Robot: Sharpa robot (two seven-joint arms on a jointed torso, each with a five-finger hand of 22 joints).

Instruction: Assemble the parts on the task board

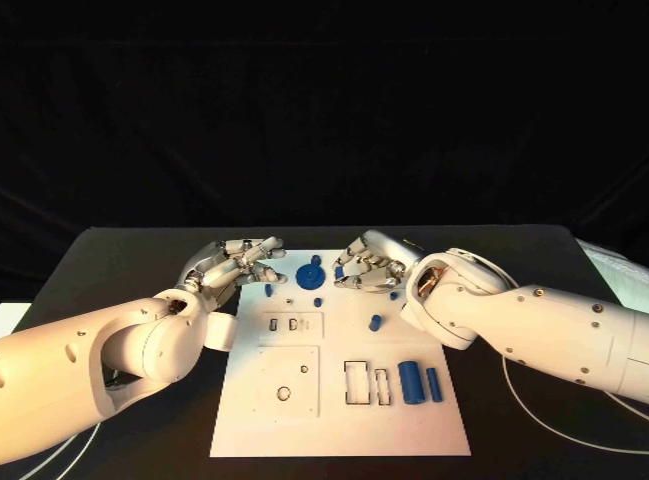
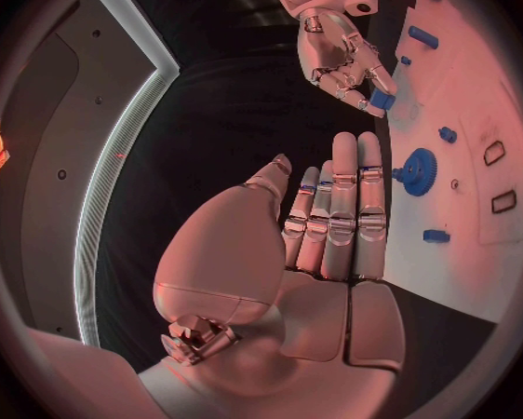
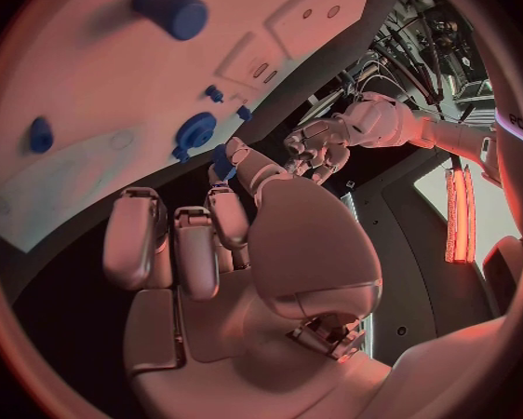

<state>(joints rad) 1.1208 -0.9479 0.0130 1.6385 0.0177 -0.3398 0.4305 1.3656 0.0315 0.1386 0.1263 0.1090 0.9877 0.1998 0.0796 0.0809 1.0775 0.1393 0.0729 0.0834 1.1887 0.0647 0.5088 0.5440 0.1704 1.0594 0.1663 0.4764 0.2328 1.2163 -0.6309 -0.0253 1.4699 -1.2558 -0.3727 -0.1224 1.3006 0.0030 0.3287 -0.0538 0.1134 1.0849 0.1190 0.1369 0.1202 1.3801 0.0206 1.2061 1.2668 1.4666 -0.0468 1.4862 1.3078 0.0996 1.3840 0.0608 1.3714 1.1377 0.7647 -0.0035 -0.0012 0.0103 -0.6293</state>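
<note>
Right hand [image 1: 365,268] is pinching a small blue part [image 2: 382,100] over the task board's [image 1: 339,420] far edge, left hand [image 1: 242,262] loose and empty, so next up is probably lining it up with its slot.

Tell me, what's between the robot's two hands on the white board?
In the head view, the blue gear stands on the task board between the left hand and the right hand, which pinches a small blue part.

Black table [image 1: 122,270]; black backdrop [image 1: 324,100] behind; pale object [image 1: 627,275] at table's right edge.
</note>
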